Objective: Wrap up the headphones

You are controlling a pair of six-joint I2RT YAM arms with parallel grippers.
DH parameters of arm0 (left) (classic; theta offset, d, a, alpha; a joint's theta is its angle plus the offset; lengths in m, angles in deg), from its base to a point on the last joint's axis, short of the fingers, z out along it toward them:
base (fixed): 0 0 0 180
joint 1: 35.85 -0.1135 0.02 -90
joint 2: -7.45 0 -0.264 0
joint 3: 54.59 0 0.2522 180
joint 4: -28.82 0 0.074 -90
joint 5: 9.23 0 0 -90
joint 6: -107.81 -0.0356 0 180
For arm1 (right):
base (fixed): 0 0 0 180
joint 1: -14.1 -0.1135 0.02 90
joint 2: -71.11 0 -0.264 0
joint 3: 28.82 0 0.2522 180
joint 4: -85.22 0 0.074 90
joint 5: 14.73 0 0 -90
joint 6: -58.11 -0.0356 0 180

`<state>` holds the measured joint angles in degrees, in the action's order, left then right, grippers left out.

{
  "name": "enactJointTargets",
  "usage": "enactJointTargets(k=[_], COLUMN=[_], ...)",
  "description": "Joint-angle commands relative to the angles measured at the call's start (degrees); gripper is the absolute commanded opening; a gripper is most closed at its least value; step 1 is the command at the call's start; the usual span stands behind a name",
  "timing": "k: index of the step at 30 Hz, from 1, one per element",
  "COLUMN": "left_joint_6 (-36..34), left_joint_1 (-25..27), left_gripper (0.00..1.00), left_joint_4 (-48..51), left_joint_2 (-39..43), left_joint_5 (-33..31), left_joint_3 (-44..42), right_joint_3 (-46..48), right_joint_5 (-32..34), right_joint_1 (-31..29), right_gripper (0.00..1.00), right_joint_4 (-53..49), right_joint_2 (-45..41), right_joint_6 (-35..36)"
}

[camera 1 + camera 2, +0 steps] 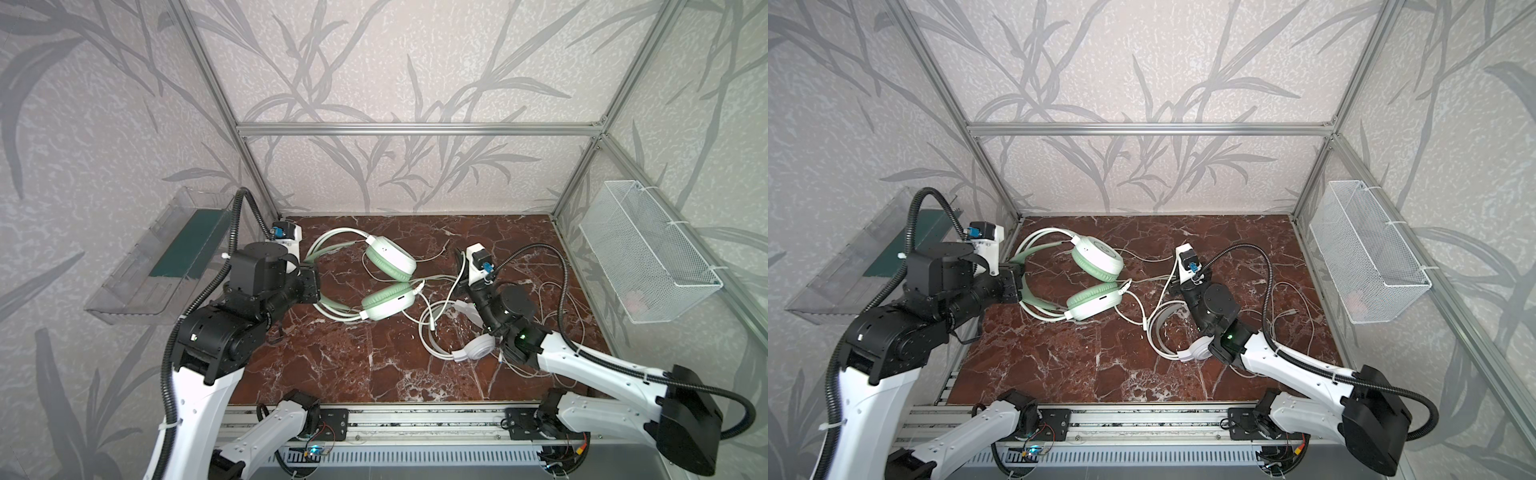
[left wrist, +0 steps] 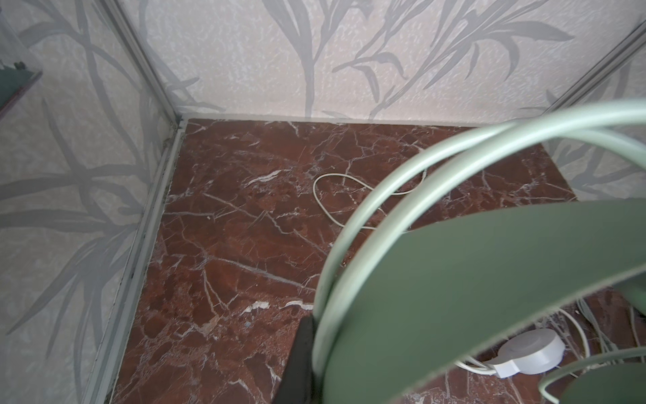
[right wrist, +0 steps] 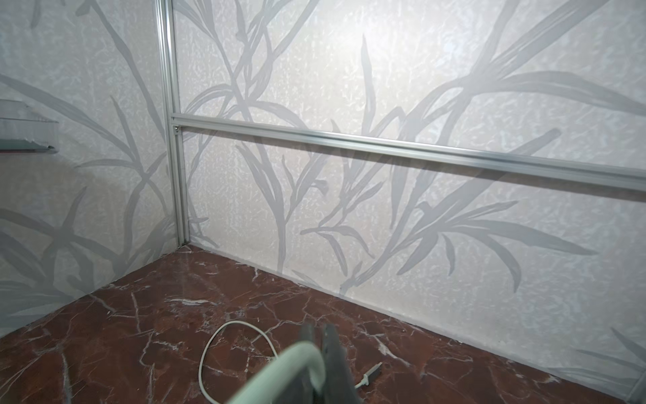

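Mint-green headphones [image 1: 390, 261] near left wall [image 1: 124, 166], open marble tabletop [image 1: 332, 365] in front

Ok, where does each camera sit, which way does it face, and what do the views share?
Both top views: high at the front, looking down toward the back wall; both arms show.
Left wrist: above the left gripper, facing the back wall; one dark finger, the gripped mint-green headband close up.
Right wrist: low over the table, facing the back-left corner; the right gripper shut on a pale cable.
Shared: both wrist views catch the clear shelf; left wrist and top views the white headset's cup.
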<state>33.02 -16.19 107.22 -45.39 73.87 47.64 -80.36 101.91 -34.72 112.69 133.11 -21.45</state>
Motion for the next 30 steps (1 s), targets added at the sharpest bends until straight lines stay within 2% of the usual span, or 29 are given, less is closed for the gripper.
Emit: enactJointTargets(k=[1,3,5,7,10,12,15,20,23,27,29,30], left_joint_6=[0.8,1.6,1.9,2.2,2.9,1.9,0.1,-1.7,-2.0,-3.2,-3.3,-5.3], left_joint_1=[0.0,0.0,0.0,0.1,0.6,1.3,2.0,2.1,2.1,4.6,5.6,5.9], left_gripper=[0.00,0.00,0.00,0.00,0.00,0.00,0.00,0.00,0.00,0.00,0.00,0.00], left_joint_4=[-7.4,-10.6,-15.1,-19.1,-17.7,-15.4,-11.5,-5.5,-6.1,-6.5,-7.2,-8.4], left_joint_2=[3.5,6.4,10.5,14.6,15.6,15.6,15.7,11.8,10.3,5.6,2.8,1.9], left_joint_5=[-4.9,-4.6,-1.7,2.2,3.9,3.1,-0.1,-5.1,-9.1,-17.0,-15.9,-12.5], left_joint_3=[-3.0,-5.9,-8.4,-9.8,-8.0,-7.5,-8.3,-10.1,-11.8,-13.1,-13.2,-13.7], right_joint_3=[-2.6,-4.5,-7.0,-7.7,-7.0,-8.9,-11.9,-17.3,-21.2,-27.6,-30.4,-32.1], right_joint_5=[3.1,2.8,4.8,7.1,6.8,5.7,0.8,-14.2,-22.4,-29.1,-32.6,-34.1], right_joint_1=[-0.4,-0.4,-0.1,0.4,2.5,4.4,6.3,5.3,2.1,-3.5,-4.1,-4.1], right_gripper=[0.00,0.00,0.00,0.00,0.00,0.00,0.00,0.00,0.00,0.00,0.00,0.00], right_joint_4=[-4.5,-7.4,-11.6,-11.3,-5.2,-7.2,-10.4,-16.0,-20.0,-27.1,-29.6,-30.8], right_joint_2=[-6.1,-7.7,-7.2,-5.8,-5.1,-6.0,-8.2,-12.2,-13.7,-14.3,-13.7,-13.1], right_joint_6=[3.8,5.5,6.4,7.9,9.4,7.3,6.0,5.2,8.5,14.7,15.1,15.3])
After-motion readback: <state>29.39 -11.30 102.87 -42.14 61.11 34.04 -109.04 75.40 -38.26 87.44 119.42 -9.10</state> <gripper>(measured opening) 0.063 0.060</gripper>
